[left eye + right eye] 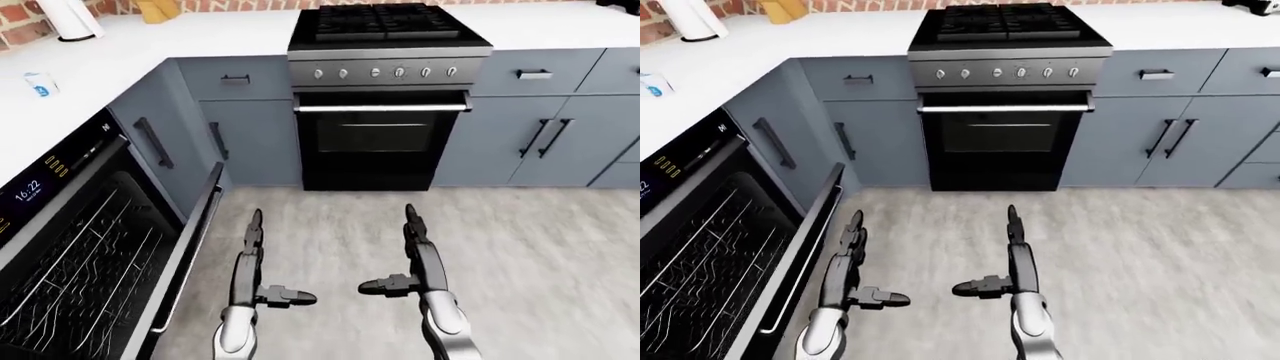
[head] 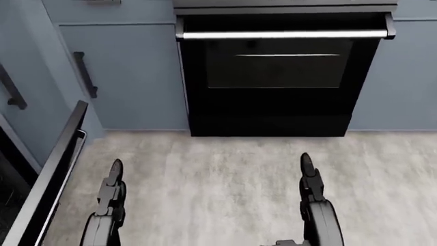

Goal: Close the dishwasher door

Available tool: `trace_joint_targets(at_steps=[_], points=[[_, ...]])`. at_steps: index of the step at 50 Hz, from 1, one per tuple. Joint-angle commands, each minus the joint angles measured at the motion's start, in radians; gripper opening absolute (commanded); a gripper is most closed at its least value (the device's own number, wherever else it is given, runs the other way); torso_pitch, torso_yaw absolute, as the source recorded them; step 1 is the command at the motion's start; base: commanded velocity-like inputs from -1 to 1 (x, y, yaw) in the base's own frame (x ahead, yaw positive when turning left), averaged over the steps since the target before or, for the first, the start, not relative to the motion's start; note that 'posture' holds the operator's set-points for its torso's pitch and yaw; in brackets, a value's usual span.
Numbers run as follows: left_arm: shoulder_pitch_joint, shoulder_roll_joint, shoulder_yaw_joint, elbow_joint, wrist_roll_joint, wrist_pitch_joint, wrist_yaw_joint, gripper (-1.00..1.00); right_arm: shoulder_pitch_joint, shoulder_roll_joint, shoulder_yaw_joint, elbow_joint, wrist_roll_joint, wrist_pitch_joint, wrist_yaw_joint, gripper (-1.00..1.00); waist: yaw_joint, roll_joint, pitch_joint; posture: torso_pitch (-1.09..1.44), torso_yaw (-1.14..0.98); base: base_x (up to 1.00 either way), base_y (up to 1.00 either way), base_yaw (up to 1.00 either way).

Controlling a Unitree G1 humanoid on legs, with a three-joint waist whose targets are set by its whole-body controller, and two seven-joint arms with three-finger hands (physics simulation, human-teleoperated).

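Dishwasher door [image 1: 185, 255] is hanging open at the left of the left-eye view, tilted outward from the dishwasher [image 1: 70, 247], wire racks [image 1: 75, 259] showing inside. Left hand [image 1: 250, 247] is hovering just beside the door's edge, not touching it, fingers extended, thumb sticking out sideways, holding nothing. Right hand [image 1: 415, 244] is likewise standing open and empty over the floor [image 1: 540, 262]. Black oven [image 1: 380, 97] is sitting at top centre, between blue-grey cabinets [image 1: 540, 135]

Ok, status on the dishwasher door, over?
Left hand and right hand open, holding nothing. Dishwasher door open, hanging down at view's left, left hand beside it, contact unclear. Floor ahead shows no obstacle.
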Motion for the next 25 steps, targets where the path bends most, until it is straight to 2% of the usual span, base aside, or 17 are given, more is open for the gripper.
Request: trace_joint_targets(at_steps=[1, 2, 3, 4, 5, 6, 8, 10, 18, 20, 21, 22, 23, 25], points=[[-0.015, 0.007, 0.009, -0.039, -0.002, -0.025, 0.005, 1.0, -0.018, 0.005, 0.008, -0.04, 0.001, -0.034, 0.001, 1.0, 0.002, 0.004, -0.017, 0.0, 0.0, 0.0, 0.43, 0.0], [-0.014, 0.006, 0.009, -0.04, -0.002, -0.025, 0.006, 1.0, -0.018, 0.004, 0.008, -0.042, 0.001, -0.033, 0.001, 1.0, 0.003, 0.033, -0.026, 0.0, 0.0, 0.0, 0.43, 0.0], [-0.014, 0.006, 0.008, -0.041, -0.001, -0.025, 0.006, 1.0, -0.017, 0.004, 0.008, -0.043, 0.002, -0.033, 0.001, 1.0, 0.007, 0.078, -0.039, 0.0, 0.0, 0.0, 0.43, 0.0], [-0.014, 0.006, 0.008, -0.041, -0.001, -0.024, 0.006, 1.0, -0.017, 0.004, 0.007, -0.043, 0.002, -0.033, 0.001, 1.0, 0.015, 0.017, -0.02, 0.0, 0.0, 0.0, 0.43, 0.0], [-0.014, 0.006, 0.008, -0.039, -0.001, -0.025, 0.006, 1.0, -0.017, 0.004, 0.007, -0.044, 0.003, -0.032, 0.002, 1.0, 0.01, 0.028, -0.014, 0.0, 0.0, 0.0, 0.43, 0.0], [-0.015, 0.006, 0.008, -0.037, 0.0, -0.026, 0.007, 1.0, -0.017, 0.004, 0.007, -0.044, 0.003, -0.032, 0.001, 1.0, 0.016, 0.022, -0.016, 0.0, 0.0, 0.0, 0.43, 0.0], [-0.015, 0.005, 0.007, -0.036, -0.001, -0.028, 0.007, 1.0, -0.017, 0.004, 0.007, -0.042, 0.002, -0.033, 0.001, 1.0, 0.015, 0.003, -0.021, 0.0, 0.0, 0.0, 0.43, 0.0], [-0.016, 0.006, 0.007, -0.031, 0.0, -0.03, 0.008, 1.0, -0.018, 0.004, 0.006, -0.039, 0.004, -0.035, 0.002, 1.0, 0.016, -0.016, -0.015, 0.0, 0.0, 0.0, 0.43, 0.0], [-0.015, 0.006, 0.007, -0.034, 0.0, -0.028, 0.007, 1.0, -0.023, 0.004, 0.006, -0.041, 0.005, -0.031, 0.003, 1.0, 0.018, -0.069, -0.012, 0.0, 0.0, 0.0, 0.43, 0.0], [-0.015, 0.006, 0.006, -0.035, 0.0, -0.028, 0.006, 1.0, -0.025, 0.004, 0.007, -0.041, 0.005, -0.03, 0.003, 1.0, 0.017, -0.092, -0.014, 0.0, 0.0, 0.0, 0.43, 0.0], [-0.015, 0.006, 0.006, -0.036, -0.001, -0.026, 0.006, 1.0, -0.026, 0.005, 0.008, -0.044, 0.004, -0.025, 0.003, 1.0, 0.015, -0.115, -0.022, 0.0, 0.0, 0.0, 0.41, 0.0], [-0.015, 0.006, 0.007, -0.034, -0.001, -0.027, 0.006, 1.0, -0.026, 0.005, 0.009, -0.044, 0.004, -0.025, 0.004, 1.0, 0.003, -0.067, -0.014, 0.0, 0.0, 0.0, 0.41, 0.0], [-0.016, 0.006, 0.007, -0.032, -0.001, -0.028, 0.006, 1.0, -0.027, 0.005, 0.009, -0.044, 0.003, -0.023, 0.004, 1.0, 0.007, -0.087, -0.017, 0.0, 0.0, 0.0, 0.41, 0.0], [-0.013, 0.005, 0.005, -0.039, -0.001, -0.025, 0.005, 1.0, -0.029, 0.005, 0.009, -0.048, 0.003, -0.019, 0.004, 1.0, 0.002, -0.097, -0.026, 0.0, 0.0, 0.0, 0.38, 0.0]])
